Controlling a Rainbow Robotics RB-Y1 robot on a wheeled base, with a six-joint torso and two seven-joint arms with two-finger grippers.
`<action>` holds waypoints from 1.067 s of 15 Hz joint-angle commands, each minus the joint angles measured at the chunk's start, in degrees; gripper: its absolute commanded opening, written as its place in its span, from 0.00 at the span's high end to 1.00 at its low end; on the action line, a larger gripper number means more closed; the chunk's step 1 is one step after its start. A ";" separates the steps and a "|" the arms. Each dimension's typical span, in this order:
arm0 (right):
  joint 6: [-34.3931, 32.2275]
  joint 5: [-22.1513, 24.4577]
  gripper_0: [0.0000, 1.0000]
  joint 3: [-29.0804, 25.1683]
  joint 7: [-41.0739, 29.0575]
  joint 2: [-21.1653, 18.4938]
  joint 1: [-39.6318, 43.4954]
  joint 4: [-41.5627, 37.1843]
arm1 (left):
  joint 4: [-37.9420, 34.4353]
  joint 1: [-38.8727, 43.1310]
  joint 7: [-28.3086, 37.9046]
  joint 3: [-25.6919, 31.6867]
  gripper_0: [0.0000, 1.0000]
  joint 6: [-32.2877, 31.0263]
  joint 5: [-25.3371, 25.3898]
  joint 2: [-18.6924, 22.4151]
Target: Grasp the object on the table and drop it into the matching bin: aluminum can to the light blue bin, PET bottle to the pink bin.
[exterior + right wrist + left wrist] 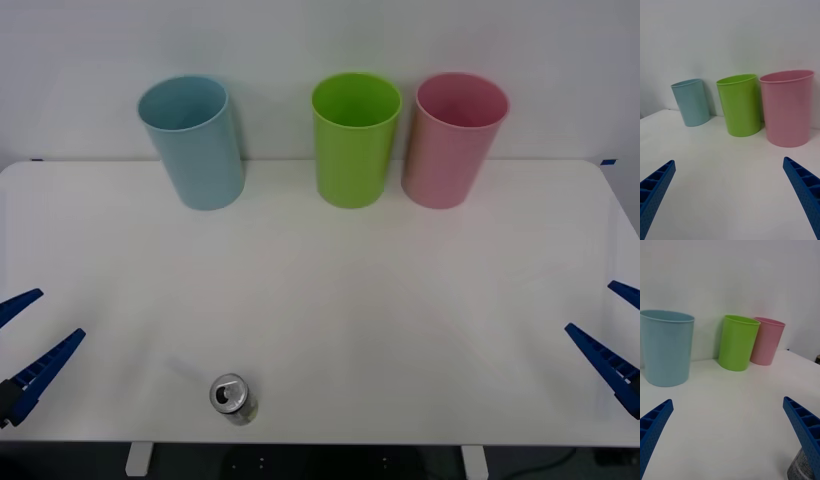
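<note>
The aluminum can [234,398] stood upright at the table's [400,320] six o'clock edge, likely light, slick and dentable; mid-wall seemed best. Left gripper [28,335] gaped wide at nine o'clock, right gripper [612,330] wide at three.

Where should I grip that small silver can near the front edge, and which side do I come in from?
Grip the small silver aluminum can across its round side wall, below the pull-tab top. It stands upright, nearer the open left gripper, so probably approach level from its left, fingers straddling the body.

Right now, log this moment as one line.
left gripper open, moving slowly | right gripper open, idle | aluminum can upright on table, ungrasped
</note>
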 commanded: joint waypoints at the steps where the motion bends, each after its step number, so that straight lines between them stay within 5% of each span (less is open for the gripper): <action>1: 0.00 0.00 0.00 0.01 0.00 0.00 -0.01 0.00 | 0.18 0.94 -0.34 -0.01 0.00 -0.06 0.32 1.52; 9: 0.00 0.00 0.00 0.01 0.00 0.00 -0.01 0.00 | 6.16 -0.46 -3.50 -3.97 0.00 -3.23 0.32 6.97; 16: 0.00 0.00 0.00 0.01 0.00 0.00 -0.01 0.00 | 19.78 -7.32 -17.56 -10.21 0.00 -8.41 0.50 9.52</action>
